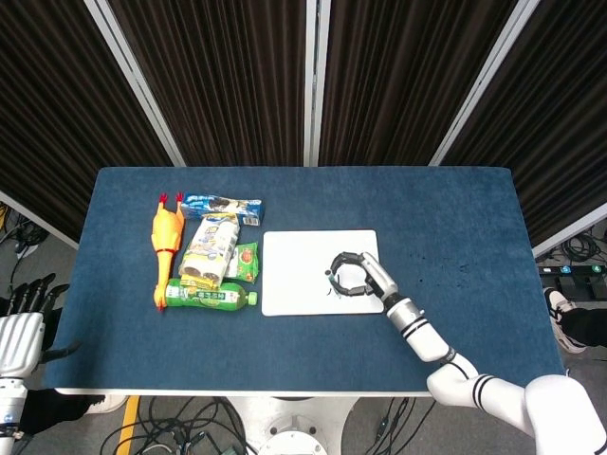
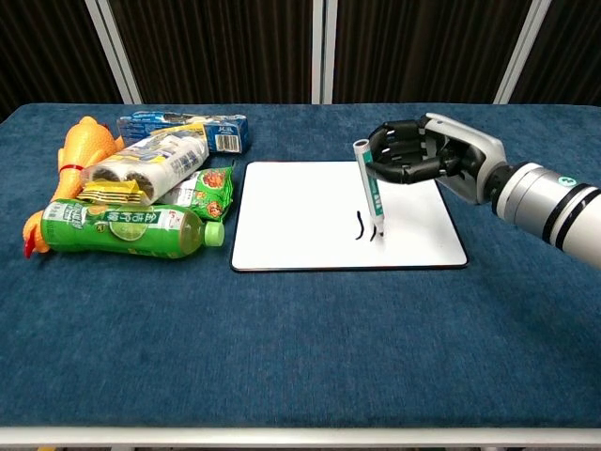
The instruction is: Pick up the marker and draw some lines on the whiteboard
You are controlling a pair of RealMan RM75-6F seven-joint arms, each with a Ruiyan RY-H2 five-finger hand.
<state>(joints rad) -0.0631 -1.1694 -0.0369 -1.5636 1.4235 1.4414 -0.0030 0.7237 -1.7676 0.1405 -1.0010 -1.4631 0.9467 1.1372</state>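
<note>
Right robot hand [image 2: 424,160] grips the marker [image 2: 369,188], nearly upright with its tip on the whiteboard [image 2: 300,211] beside a short dark line [image 2: 359,224]. Left robot hand [image 1: 19,327], fingers spread, holds nothing beyond the table [image 2: 282,357] edge.

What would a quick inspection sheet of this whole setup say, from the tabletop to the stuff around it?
Surface: table covered in blue cloth.
Job's things: whiteboard lying flat, with short dark marks on it; marker held tip down at the board beside those marks.
Clutter: rubber chicken, green bottle, snack packets and a blue box, bunched left of the board.
Hands: right hand grips the marker over the board; left hand off the table's edge, holding nothing, fingers apart.
Cables: loose cables on the floor under the table.
Surroundings: dark curtain behind, with pale poles.
</note>
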